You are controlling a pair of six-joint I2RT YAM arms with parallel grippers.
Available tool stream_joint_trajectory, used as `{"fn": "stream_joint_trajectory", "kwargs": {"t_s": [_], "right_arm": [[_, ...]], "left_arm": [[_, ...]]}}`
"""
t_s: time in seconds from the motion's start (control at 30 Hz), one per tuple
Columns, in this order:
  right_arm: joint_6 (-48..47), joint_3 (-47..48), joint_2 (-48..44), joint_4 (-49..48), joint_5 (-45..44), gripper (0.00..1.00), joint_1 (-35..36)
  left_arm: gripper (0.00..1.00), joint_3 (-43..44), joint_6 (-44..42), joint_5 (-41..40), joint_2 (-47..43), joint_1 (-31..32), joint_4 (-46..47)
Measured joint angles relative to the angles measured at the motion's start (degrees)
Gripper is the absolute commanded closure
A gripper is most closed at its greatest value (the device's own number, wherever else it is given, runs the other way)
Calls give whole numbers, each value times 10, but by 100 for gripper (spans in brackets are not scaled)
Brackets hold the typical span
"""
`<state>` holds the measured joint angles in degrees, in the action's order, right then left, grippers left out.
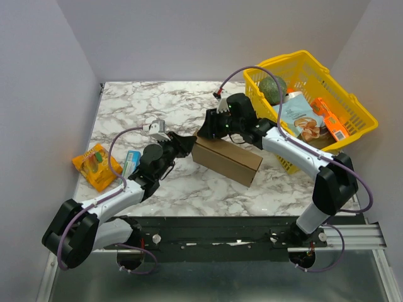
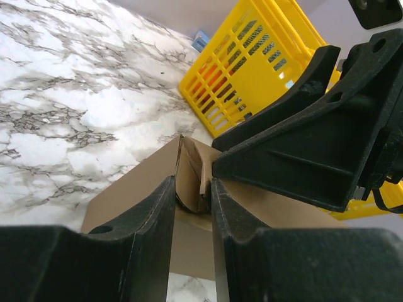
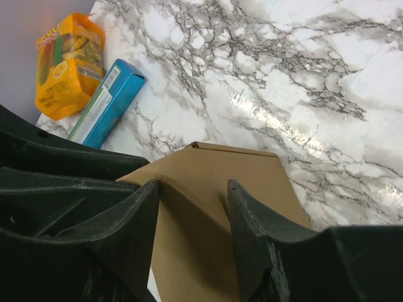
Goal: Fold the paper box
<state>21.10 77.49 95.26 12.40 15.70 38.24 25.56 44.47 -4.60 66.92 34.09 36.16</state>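
Observation:
The paper box [image 1: 227, 160] is a plain brown cardboard box lying mid-table with its lid down. My left gripper [image 1: 187, 143] is at the box's left end. In the left wrist view its fingers [image 2: 192, 182] stand narrowly apart and straddle a curled end flap [image 2: 191, 167]; whether they pinch it does not show. My right gripper [image 1: 211, 129] hovers over the box's far left corner. In the right wrist view its jaws [image 3: 193, 185] are open over the flat brown lid [image 3: 208, 207], nothing between them. The right gripper's black body [image 2: 315, 145] fills the right of the left wrist view.
A yellow plastic basket [image 1: 301, 55] stands at the back right, close behind the box, holding a green round thing [image 1: 274, 88] and packets. It also shows as the yellow basket [image 2: 252, 56]. A blue-green carton [image 1: 131, 162] and a yellow-orange packet [image 1: 96, 165] lie at the left edge.

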Motion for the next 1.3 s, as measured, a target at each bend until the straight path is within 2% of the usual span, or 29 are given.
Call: {"fn": "stream_joint_trajectory", "kwargs": {"t_s": [0.1, 0.17, 0.2, 0.3, 0.67, 0.8, 1.0, 1.2, 1.3], "right_arm": [[5, -15, -16, 1, -5, 37, 9], [6, -21, -24, 5, -5, 32, 13], [9, -24, -29, 8, -9, 26, 14], [15, -38, -51, 25, -6, 18, 14], [27, -163, -249, 54, 2, 12, 24], [29, -206, -288, 61, -2, 12, 26], [34, -249, -360, 89, -11, 12, 32], [35, -277, -447, 150, -62, 12, 37], [35, -285, -475, 181, -112, 11, 38]], "left_arm": [[61, -14, 10, 0, -17, 5, 0], [60, -16, 15, 1, -21, 7, -1], [56, -16, 17, 1, -22, 8, -3], [48, -13, 21, 1, -23, 9, -13], [43, -25, 69, 0, -27, 13, -34], [40, -13, 69, -2, -7, 13, -32], [41, 34, 67, 3, 59, 16, -21], [60, 83, 56, 15, 134, 18, 18], [62, 73, 56, 23, 152, 18, 64]]}}
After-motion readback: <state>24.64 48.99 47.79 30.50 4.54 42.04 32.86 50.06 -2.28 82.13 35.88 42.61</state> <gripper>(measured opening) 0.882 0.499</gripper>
